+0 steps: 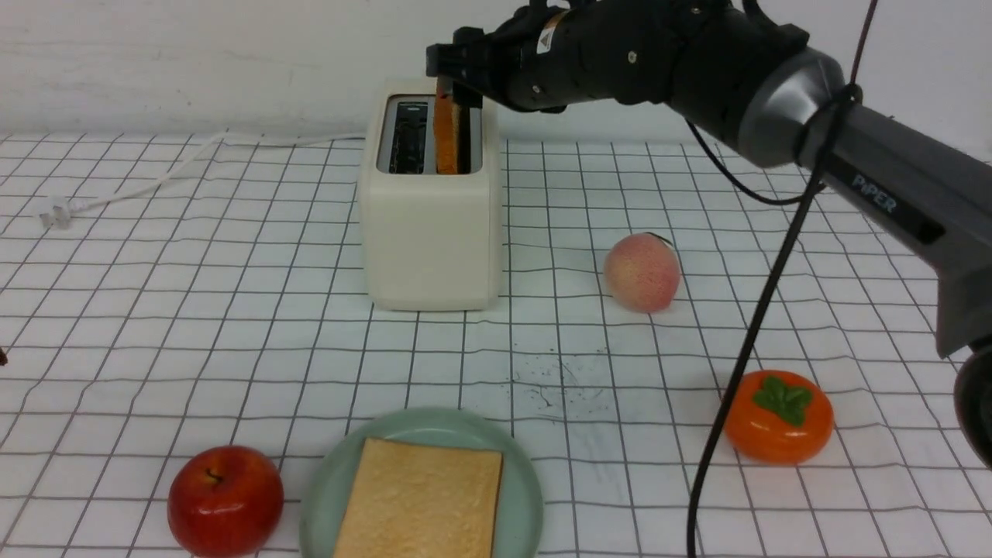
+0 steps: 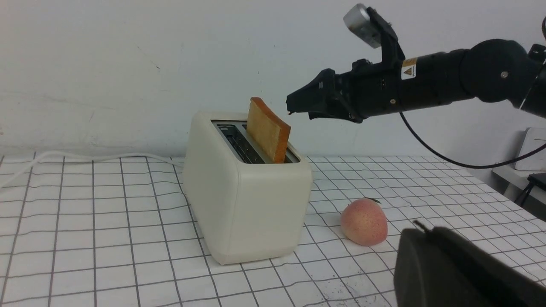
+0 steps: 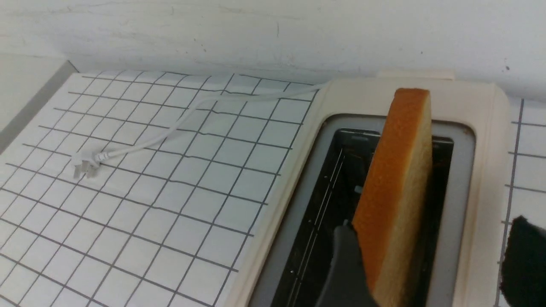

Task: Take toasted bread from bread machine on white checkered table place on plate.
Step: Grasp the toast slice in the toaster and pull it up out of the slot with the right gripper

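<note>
We see the right tool (image 1: 454,84), spread wide, just short of the toasted bread (image 1: 446,139) upright in the bread machine's (image 1: 430,232) right-hand slot, its length running away from us, another slice (image 1: 422,504) on the plate (image 1: 322,484), the left tool (image 2: 426,238) clenched.

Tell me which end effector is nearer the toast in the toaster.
Right. The right end effector, open, is just short of the toasted bread; the left end effector sits well back from it.

Bright even indoor light, soft faint shadows, nearest dark shapes blurred in wrist views
</note>
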